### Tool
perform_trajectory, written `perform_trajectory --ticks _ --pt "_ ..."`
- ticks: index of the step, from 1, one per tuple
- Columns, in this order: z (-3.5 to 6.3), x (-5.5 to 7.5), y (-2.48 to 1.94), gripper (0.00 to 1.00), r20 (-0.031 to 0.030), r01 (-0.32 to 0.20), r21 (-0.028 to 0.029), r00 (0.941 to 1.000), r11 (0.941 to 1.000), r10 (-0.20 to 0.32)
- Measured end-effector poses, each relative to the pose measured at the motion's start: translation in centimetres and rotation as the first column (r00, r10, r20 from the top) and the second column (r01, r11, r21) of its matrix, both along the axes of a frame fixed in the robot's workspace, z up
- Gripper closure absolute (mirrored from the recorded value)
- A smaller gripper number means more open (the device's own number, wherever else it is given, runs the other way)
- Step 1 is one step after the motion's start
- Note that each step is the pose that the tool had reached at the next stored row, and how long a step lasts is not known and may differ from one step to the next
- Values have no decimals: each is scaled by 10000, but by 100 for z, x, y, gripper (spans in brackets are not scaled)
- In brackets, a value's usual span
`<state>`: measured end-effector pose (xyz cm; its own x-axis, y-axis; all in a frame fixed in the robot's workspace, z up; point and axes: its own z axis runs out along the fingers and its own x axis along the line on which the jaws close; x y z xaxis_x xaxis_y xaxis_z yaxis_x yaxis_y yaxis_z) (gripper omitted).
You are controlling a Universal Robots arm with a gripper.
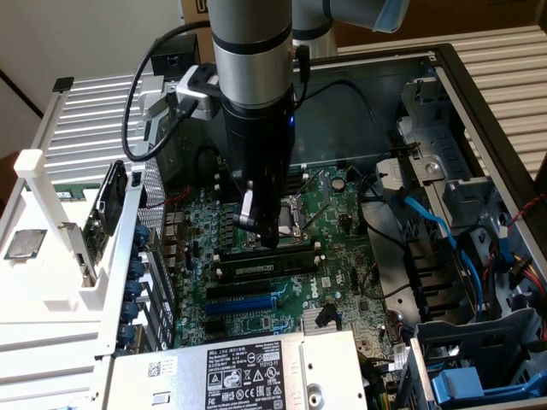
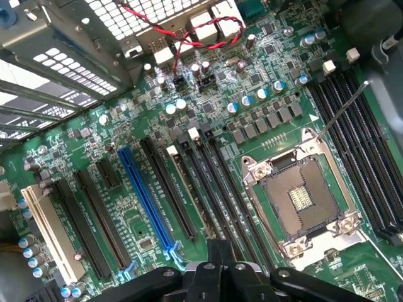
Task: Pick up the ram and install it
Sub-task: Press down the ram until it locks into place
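The long, narrow green circuit-board ram stick with black chips lies seated flat in a slot on the glossy green motherboard, just beside the exterior view's blue expansion slot; the grey cylindrical arm's black metal hand hangs directly above it, near the square silver processor socket; whether its fingers are parted or together cannot be told; in the wrist view long black slots with white end clips run beside a blue plastic slot; twisted red-and-black wires cross the perforated steel case wall.
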<state>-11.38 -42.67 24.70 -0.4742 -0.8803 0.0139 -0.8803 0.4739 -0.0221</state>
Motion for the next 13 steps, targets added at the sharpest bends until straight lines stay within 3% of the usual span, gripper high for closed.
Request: perform_trajectory --ticks 6,13 --pt "-2 0 0 90 0 924 0 9957 9957 -924" --pt "-5 0 0 90 0 1987 0 9801 9801 -1987"
